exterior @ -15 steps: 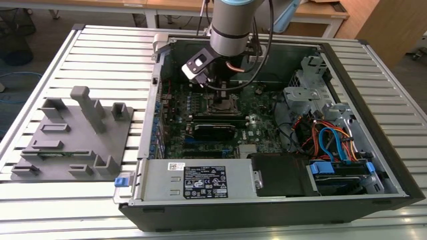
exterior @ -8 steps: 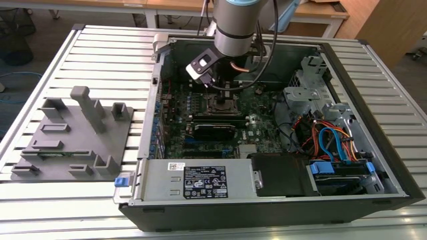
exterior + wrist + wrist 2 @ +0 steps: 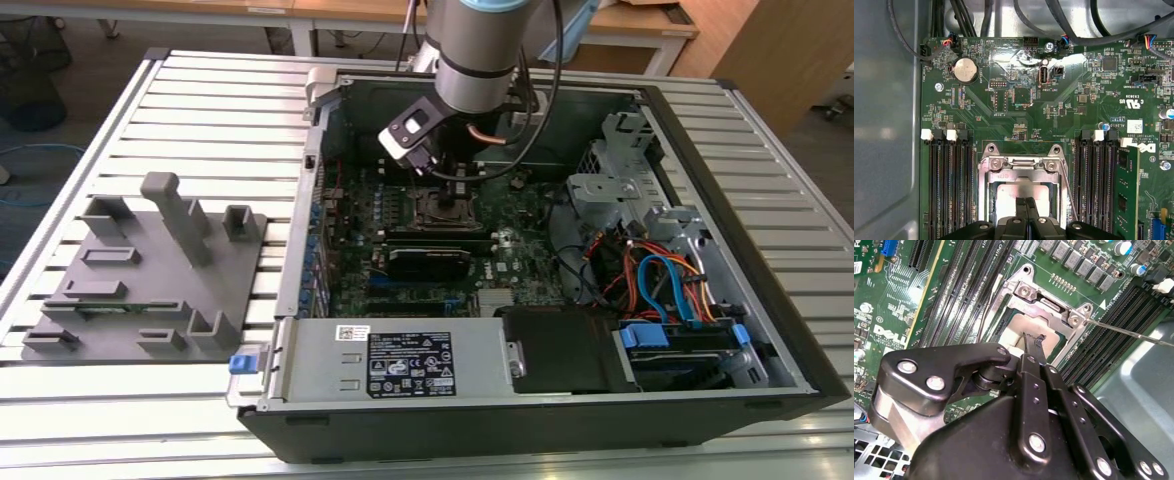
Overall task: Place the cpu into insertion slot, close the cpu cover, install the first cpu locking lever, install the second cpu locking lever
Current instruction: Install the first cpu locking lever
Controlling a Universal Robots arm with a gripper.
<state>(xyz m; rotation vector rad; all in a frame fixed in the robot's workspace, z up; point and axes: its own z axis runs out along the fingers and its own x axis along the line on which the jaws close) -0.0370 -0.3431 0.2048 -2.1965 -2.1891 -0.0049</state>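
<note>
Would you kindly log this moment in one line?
gripper: shut, over cpu | cpu: in insertion slot | cpu cover: down

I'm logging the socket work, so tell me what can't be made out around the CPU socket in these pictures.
First wrist view: the gripper hides part of the cpu and cpu cover.
Both wrist views: whether the gripper touches the cpu; it covers the contact.
Second wrist view: the wire lever is cut off by the picture's edge.
Exterior view: the arm hides part of the insertion slot.
</note>
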